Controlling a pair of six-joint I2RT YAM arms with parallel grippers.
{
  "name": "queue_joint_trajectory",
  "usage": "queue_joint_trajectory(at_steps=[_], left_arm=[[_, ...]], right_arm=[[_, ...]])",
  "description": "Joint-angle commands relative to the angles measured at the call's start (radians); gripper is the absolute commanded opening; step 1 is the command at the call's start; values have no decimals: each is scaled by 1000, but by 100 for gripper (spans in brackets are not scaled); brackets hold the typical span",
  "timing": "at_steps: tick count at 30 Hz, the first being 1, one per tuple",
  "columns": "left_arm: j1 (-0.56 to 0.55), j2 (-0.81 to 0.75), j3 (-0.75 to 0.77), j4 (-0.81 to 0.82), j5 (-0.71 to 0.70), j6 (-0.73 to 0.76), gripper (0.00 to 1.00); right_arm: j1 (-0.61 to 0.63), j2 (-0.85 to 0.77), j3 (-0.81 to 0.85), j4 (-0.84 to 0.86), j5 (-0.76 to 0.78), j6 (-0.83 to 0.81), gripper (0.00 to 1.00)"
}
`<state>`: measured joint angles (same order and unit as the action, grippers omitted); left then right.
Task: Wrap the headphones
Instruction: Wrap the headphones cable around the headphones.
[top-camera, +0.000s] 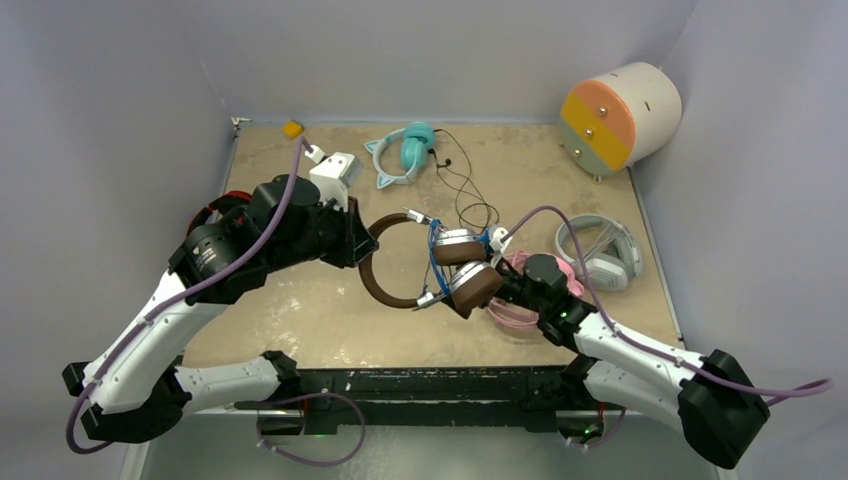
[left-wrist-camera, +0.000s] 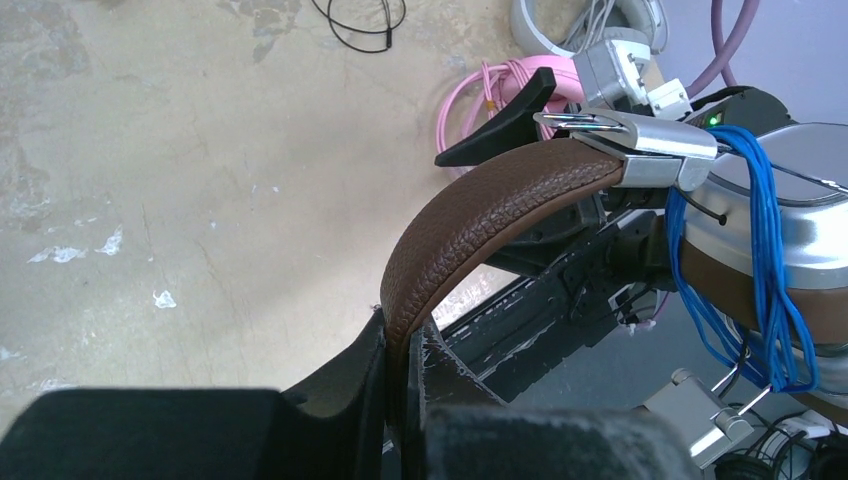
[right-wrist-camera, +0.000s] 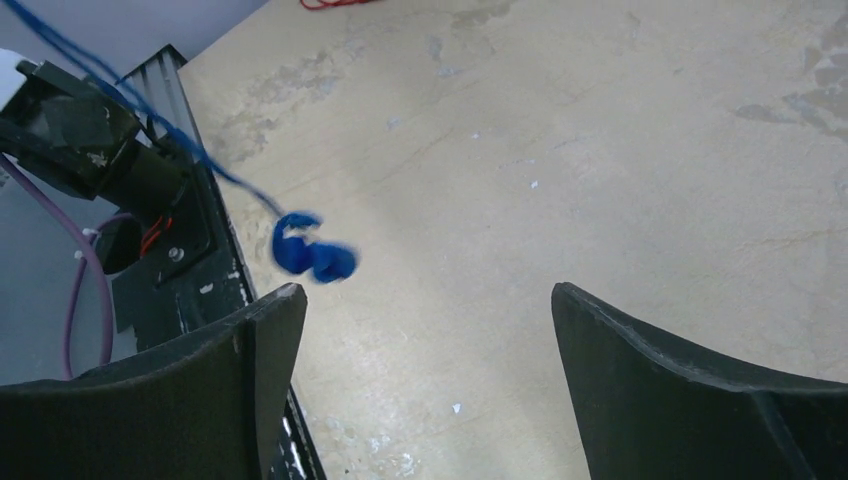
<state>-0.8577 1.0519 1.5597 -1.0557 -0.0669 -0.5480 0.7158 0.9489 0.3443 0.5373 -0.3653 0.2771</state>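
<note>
Brown headphones (top-camera: 368, 270) are held mid-table over the scuffed, white-flecked tan tabletop (top-camera: 300, 320), with the blue cord (left-wrist-camera: 762, 250) looped over a silver cup. The left gripper (left-wrist-camera: 398, 365) clamps the headband. The right gripper (right-wrist-camera: 425, 300) gapes, holding nothing (the cord's end dangles nearby). Pale grey walls (top-camera: 450, 50) enclose the table.

- We see the mid-counter headphones (top-camera: 458, 248) held off the surface, band to the L, cups to the R.
- L gripper (top-camera: 362, 250) pinches the band; R gripper (top-camera: 498, 287) sits just R of the cups, fingers apart w/ nothing btwn.
- Cord (left-wrist-camera: 762, 265) is looped round a cup; its plug end (right-wrist-camera: 312, 255) hangs free near the R gripper.
- 2nd pair (top-camera: 405, 150) lies mid back edge; its cable (top-camera: 465, 190) trails fwd toward ctr.
- 3rd pair (top-camera: 600, 255) lies at the R edge.
- 4th pair (top-camera: 515, 312) lies just L of it, partly under the R arm.
- Drum (top-camera: 620, 115) sits at the back-R corner.
- Small block (top-camera: 292, 128) sits at the back-L corner.
</note>
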Motion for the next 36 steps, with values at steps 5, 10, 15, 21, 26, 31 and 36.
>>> queue_joint_trajectory(at_steps=[5,10,15,21,26,31,36], left_arm=[[2,7,28,109,31,-44,0],[2,11,31,112,38,-47,0],[2,16,34,117,59,-48,0],[2,20,40,125,62,-50,0],[2,26,39,136,88,-51,0],[2,28,41,134,83,-49,0],[2,25,45,122,39,-61,0]], right_arm=[[-3,-29,-22,148,-4,20,98],[-4,-12,-46,202,-23,28,97],[-4,40,-27,245,-14,30,94],[-3,131,23,331,-111,29,90],[-3,193,44,399,-167,49,80],[-3,205,55,411,-184,55,60],[-3,205,45,411,-203,71,27]])
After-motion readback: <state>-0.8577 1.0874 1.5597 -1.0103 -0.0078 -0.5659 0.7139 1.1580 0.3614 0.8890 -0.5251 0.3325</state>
